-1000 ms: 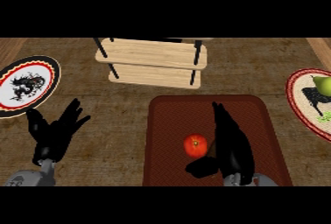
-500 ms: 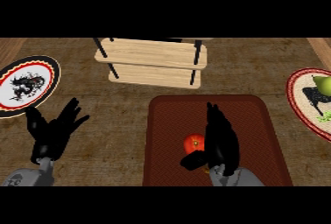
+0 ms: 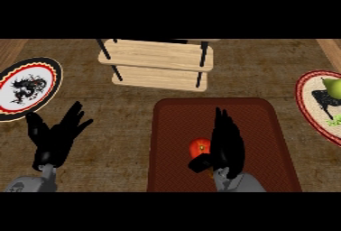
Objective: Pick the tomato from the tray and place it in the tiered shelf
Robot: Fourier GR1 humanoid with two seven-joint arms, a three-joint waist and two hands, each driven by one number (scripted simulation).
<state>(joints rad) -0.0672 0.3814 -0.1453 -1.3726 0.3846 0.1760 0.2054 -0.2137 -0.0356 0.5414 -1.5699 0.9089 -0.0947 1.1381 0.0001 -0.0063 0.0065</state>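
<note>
While the right hand (image 3: 225,144) stands over the dark red tray (image 3: 174,118), its fingers are held straight and pressed together, pointing toward 12 o'clock, with the thumb stuck out toward 8 o'clock. The tomato (image 3: 198,146) lies on the tray just at the hand's 9 o'clock side, tucked between the fingers and the thumb. Its right edge is hidden behind the hand, so contact cannot be confirmed. The fingers are not curled round it.

At roughly 8 o'clock in the view, the left hand (image 3: 54,136) rests off the tray above the brown counter (image 3: 126,113), fingers spread and pointing up, holding nothing.

The tray sits low in the middle of the view and carries the tomato and a yellowish-brown item mostly hidden under the right hand. The tiered shelf (image 3: 158,61), pale wood boards on black posts, stands at 11 o'clock from the tray, well apart from the tomato; no item shows on its visible boards. A round plate with a dark figure (image 3: 28,86) lies at 10 o'clock. A second patterned plate (image 3: 321,104) at 3 o'clock holds a green fruit (image 3: 333,86) at its upper part.
</note>
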